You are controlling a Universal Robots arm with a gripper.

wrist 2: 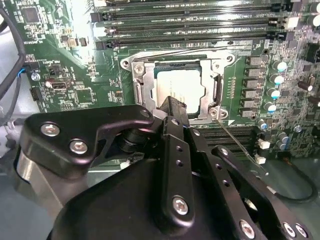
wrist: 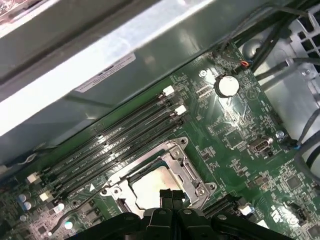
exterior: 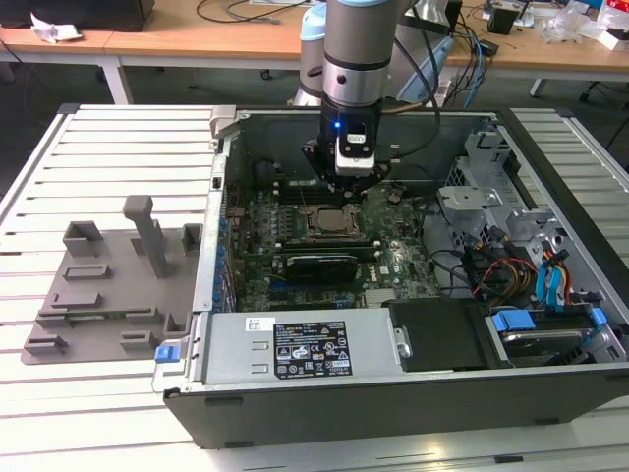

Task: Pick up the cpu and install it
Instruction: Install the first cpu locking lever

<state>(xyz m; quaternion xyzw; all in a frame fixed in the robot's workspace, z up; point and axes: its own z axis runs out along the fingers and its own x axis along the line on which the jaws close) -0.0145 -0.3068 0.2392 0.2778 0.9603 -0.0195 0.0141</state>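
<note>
The cpu (wrist 2: 177, 87) (wrist: 150, 187), a flat square with a shiny silver top, lies inside the metal-framed socket (wrist 2: 142, 82) (wrist: 182, 167) on the green motherboard. In the exterior view the socket (exterior: 329, 222) sits mid-board inside the open computer case. My gripper (exterior: 356, 182) (wrist 2: 175, 105) (wrist: 171, 195) hangs just above the socket's edge. Its two black fingers are pressed together, shut, with nothing between them. In both wrist views the fingertips cover one edge of the cpu.
Memory slots (wrist 2: 185, 30) (wrist: 110, 150) run alongside the socket. A black card (exterior: 319, 264), a power supply (exterior: 295, 344) and cables with drive bays (exterior: 511, 265) fill the case. A grey fixture tray (exterior: 108, 285) lies on the slatted table at the exterior view's left.
</note>
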